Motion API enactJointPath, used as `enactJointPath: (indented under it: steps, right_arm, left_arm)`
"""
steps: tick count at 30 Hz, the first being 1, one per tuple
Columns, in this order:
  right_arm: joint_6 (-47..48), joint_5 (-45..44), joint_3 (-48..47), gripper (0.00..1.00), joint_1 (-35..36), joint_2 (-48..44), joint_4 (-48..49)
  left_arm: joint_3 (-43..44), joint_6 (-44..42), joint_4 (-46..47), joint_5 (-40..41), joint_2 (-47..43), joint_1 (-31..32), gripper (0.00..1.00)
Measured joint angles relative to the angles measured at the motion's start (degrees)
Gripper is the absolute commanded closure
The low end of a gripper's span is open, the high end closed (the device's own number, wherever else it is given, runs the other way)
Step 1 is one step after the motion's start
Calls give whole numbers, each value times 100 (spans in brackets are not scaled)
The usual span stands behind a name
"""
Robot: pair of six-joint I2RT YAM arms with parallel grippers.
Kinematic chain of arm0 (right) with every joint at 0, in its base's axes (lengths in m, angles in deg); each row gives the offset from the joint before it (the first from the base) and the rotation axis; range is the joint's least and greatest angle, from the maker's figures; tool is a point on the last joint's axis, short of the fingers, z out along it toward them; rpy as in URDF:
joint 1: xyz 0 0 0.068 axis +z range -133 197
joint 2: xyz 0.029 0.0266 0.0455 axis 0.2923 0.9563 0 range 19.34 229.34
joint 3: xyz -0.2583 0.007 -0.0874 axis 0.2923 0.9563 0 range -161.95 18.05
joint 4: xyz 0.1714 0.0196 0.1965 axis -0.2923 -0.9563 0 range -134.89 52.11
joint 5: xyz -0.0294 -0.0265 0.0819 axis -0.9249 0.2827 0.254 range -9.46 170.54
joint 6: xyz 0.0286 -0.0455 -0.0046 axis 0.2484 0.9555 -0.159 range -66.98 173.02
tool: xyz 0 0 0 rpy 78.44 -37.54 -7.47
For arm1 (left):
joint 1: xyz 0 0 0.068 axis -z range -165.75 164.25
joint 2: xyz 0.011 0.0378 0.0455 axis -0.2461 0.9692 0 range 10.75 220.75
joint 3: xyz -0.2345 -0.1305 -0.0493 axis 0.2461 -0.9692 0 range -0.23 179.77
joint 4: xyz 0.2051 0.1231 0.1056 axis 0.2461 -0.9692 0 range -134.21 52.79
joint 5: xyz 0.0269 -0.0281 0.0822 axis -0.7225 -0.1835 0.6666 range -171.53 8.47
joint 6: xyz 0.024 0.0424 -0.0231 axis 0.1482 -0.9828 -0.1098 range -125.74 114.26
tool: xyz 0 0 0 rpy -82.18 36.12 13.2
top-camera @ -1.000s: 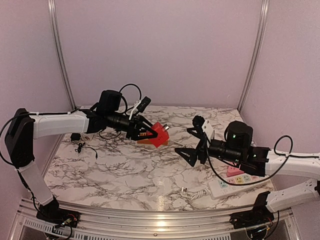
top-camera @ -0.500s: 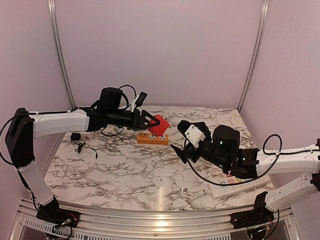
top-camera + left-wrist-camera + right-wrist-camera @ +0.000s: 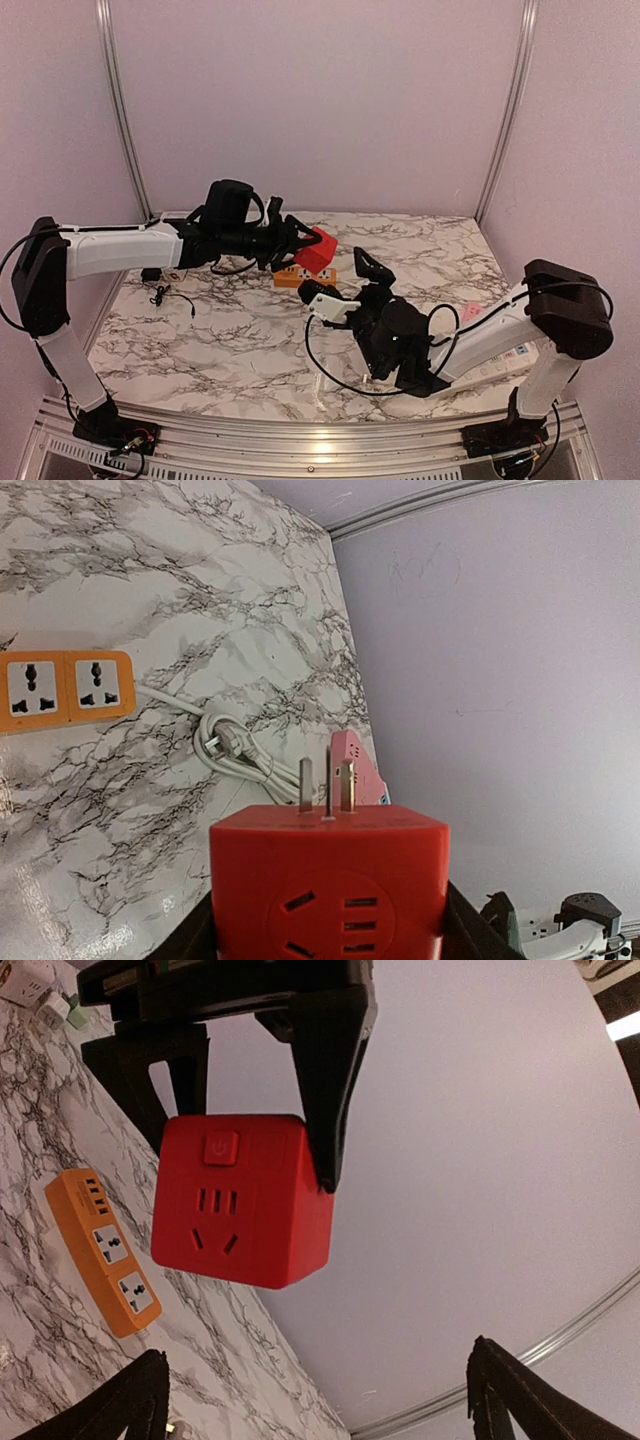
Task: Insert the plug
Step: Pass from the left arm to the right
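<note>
The plug is a red cube adapter (image 3: pixel 318 250) with metal prongs (image 3: pixel 325 785) on its far face. My left gripper (image 3: pixel 305 247) is shut on its sides and holds it in the air above the orange power strip (image 3: pixel 303 277), which lies flat on the marble table. The left wrist view shows the red plug (image 3: pixel 330 880) filling the bottom, with the orange strip (image 3: pixel 65 685) far to the left. My right gripper (image 3: pixel 342 278) stands open and empty just below and right of the plug, tilted up at it. In the right wrist view the plug (image 3: pixel 240 1200) hangs above the wide gap of the right gripper (image 3: pixel 315 1355).
A coiled white cable (image 3: pixel 235 750) and a pink block (image 3: pixel 355 765) lie to the right of the orange strip (image 3: pixel 105 1250). A white power strip (image 3: pixel 515 352) sits at the right near edge, partly behind my right arm. Small black items (image 3: pixel 160 292) lie at the left side.
My right arm has swung left and nearer, its open gripper now tilted up under the plug. My left gripper has turned the plug.
</note>
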Motion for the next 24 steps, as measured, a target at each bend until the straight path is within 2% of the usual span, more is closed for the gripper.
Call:
enactJointPath:
  steps: [1, 4, 7, 14, 24]
  right_arm:
    - [437, -96, -35, 1, 31, 240, 546]
    - [1034, -181, -146, 2, 105, 632, 1316]
    - [1390, -223, -334, 1, 120, 922, 1720]
    - [1235, -177, -658, 2, 120, 953, 1696]
    - [608, 9, -758, 5, 118, 975, 1040]
  left_arm:
    - [-17, 98, -2, 28, 0, 11, 70]
    - [-76, 348, -11, 92, 0, 48, 70]
    - [-83, 507, -4, 85, 2, 109, 69]
    - [-83, 678, -4, 83, 2, 223, 69]
    - [-46, 811, 15, 79, 2, 240, 68]
